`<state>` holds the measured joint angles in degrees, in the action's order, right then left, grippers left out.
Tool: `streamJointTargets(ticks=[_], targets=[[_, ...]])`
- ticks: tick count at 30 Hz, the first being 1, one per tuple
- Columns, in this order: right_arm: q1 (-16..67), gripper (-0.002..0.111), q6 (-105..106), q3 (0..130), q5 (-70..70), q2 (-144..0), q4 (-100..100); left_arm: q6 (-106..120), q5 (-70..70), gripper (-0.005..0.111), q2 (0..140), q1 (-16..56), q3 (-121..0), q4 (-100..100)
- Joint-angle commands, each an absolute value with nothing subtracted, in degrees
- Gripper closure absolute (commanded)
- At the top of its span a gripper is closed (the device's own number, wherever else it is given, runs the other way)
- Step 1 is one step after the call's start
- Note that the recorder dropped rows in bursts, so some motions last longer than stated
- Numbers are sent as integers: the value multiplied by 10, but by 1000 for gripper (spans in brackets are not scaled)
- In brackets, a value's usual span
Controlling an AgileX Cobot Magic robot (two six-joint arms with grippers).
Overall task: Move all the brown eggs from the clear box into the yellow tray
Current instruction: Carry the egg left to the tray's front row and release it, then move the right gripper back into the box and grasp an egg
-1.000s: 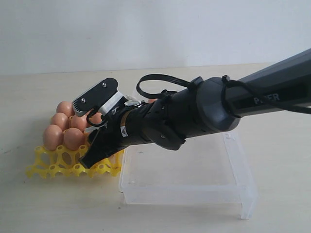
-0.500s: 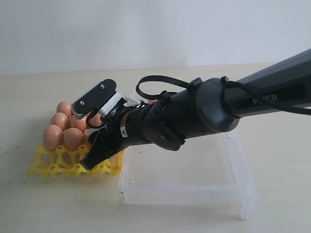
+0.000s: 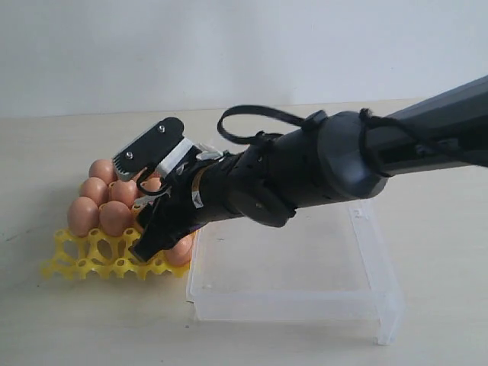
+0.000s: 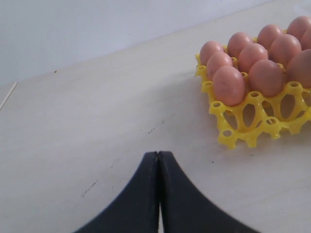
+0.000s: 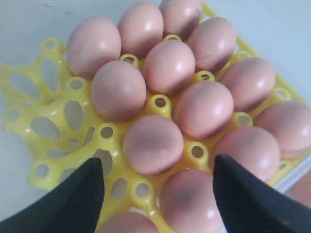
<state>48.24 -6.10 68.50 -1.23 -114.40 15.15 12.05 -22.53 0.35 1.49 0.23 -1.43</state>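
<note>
you are looking at a yellow tray [image 3: 84,263] sitting on a pale wooden bench [image 3: 76,320], toward the left of the exterior view. brown eggs [image 3: 114,217] are standing upright in its cups, packed side by side in rows; the right wrist view is showing more than ten of them, some finely speckled. the tray's front row of cup holes is showing open lattice. just to the tray's right, nearly touching it, a clear box [image 3: 305,297] is resting flat on the bench, larger than the tray, with the bench showing through its floor. the arm is hiding its far left corner.

your right end effector [image 3: 136,207] is reaching across from the right and hanging low over the eggs in the tray, its jaws spread wide and gripping nothing; one seated egg is lying between the black fingers [image 5: 73,199] in the wrist view. your left end effector [image 4: 158,155] is hovering above bare bench beside the tray, clenched with its tips pressed together and nothing held.

a plain white wall [image 3: 229,46] is rising behind the bench.
</note>
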Motion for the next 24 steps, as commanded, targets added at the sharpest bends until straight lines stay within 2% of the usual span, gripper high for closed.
streamJointTargets(ticks=[1, 4, 8, 11, 13, 15, 19, 24], targets=[[479, 48, -43, 684, -120, -1054, 156, 117, -222, 107, 0, 18, 0, -14], [461, 48, -101, 684, -205, -1014, 160, 117, -222, 107, 0, 18, 0, -14], [422, 48, -287, 693, -309, -1007, 187, 117, -222, 107, 0, 18, 0, -14], [385, 48, -374, 702, -310, -1024, 216, 117, -222, 107, 0, 18, 0, -14], [372, 48, -287, 710, -282, -1042, 263, 117, -222, 107, 0, 18, 0, -14], [367, 49, -109, 713, -274, -1057, 309, 117, -222, 107, 0, 18, 0, -14], [346, 49, 174, 713, -233, -1089, 303, 117, -222, 107, 0, 18, 0, -14], [323, 49, 304, 713, -161, -1134, 304, 117, -222, 107, 0, 18, 0, -14]])
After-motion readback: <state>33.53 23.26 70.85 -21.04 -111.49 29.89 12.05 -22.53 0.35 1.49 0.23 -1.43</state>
